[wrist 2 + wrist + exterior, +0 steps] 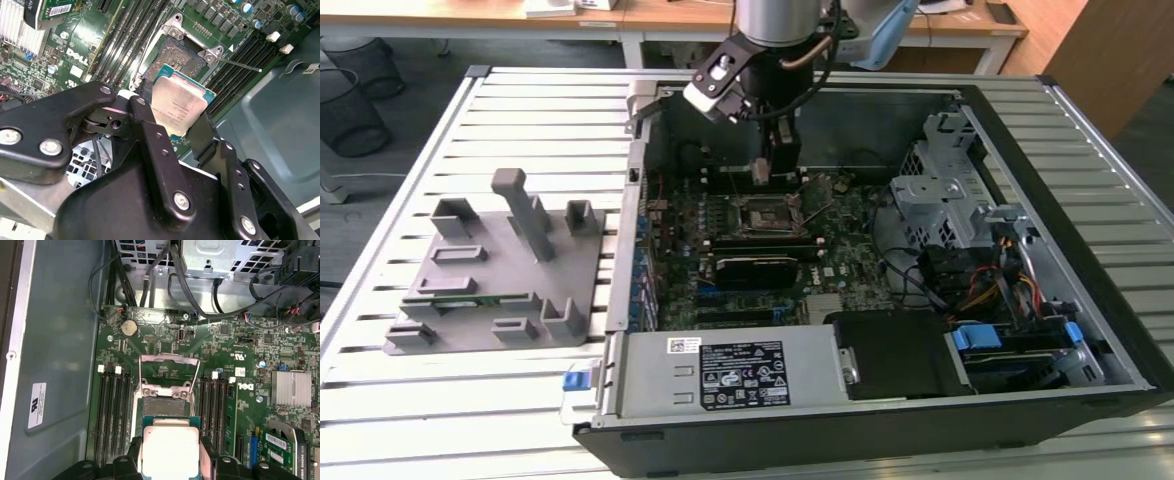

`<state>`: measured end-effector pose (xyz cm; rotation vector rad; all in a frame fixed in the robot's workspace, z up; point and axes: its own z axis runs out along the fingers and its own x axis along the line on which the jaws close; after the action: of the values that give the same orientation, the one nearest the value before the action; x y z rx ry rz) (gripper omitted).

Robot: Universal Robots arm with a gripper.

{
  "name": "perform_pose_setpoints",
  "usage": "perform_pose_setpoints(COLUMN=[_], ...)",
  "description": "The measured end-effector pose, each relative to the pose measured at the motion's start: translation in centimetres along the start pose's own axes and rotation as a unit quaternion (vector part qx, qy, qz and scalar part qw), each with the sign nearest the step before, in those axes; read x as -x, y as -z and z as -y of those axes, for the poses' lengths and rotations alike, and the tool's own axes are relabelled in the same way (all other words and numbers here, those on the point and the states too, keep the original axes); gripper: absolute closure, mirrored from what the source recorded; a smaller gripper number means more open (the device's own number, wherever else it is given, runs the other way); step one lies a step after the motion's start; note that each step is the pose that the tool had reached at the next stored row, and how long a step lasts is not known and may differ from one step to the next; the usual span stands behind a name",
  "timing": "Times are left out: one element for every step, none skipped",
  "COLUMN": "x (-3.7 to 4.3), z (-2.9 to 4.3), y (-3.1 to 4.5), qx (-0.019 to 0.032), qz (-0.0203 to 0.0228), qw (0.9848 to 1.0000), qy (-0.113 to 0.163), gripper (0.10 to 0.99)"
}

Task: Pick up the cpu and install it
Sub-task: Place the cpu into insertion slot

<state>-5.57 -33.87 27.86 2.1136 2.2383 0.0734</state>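
The hand [175,112] pinches the cpu [170,447] by two opposite edges, above the open socket [165,407] and not yet seated. Judgement: keep the chip level, square its edges to the socket frame, and avoid sideways drag across the contacts.

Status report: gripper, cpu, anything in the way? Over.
Gripper shut on cpu. It hangs over the open socket, not seated. Nothing seen between them.
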Motion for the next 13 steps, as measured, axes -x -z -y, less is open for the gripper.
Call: perform_pose_setpoints(x=[-0.02,-0.04,-0.05,-0.06,-0.07,-0.07,-0.08,-0.09,-0.10,-0.11,-0.12,-0.13,-0.14], z=[0.01,0.01,0.01,0.01,0.02,0.03,0.03,0.04,0.05,0.05,0.05,0.06,0.06], y=[-0.08,-0.15,-0.23,-0.31,-0.38,-0.47,-0.55,-0.63,-0.72,-0.79,-0.87,-0.94,-1.02], qx=[0.0000,0.0000,0.0000,0.0000,0.0000,0.0000,0.0000,0.0000,0.0000,0.0000,0.0000,0.0000,0.0000], qz=[0.0000,0.0000,0.0001,0.0000,0.0000,0.0000,0.0000,0.0000,0.0000,0.0001,0.0000,0.0000,0.0001], qw=[1.0000,1.0000,1.0000,1.0000,1.0000,1.0000,1.0000,1.0000,1.0000,1.0000,1.0000,1.0000,1.0000], qy=[0.000,0.000,0.000,0.000,0.000,0.000,0.000,0.000,0.000,0.000,0.000,0.000,0.000], gripper=[0.549,0.549,0.549,0.549,0.549,0.549,0.549,0.549,0.549,0.549,0.549,0.549,0.549])
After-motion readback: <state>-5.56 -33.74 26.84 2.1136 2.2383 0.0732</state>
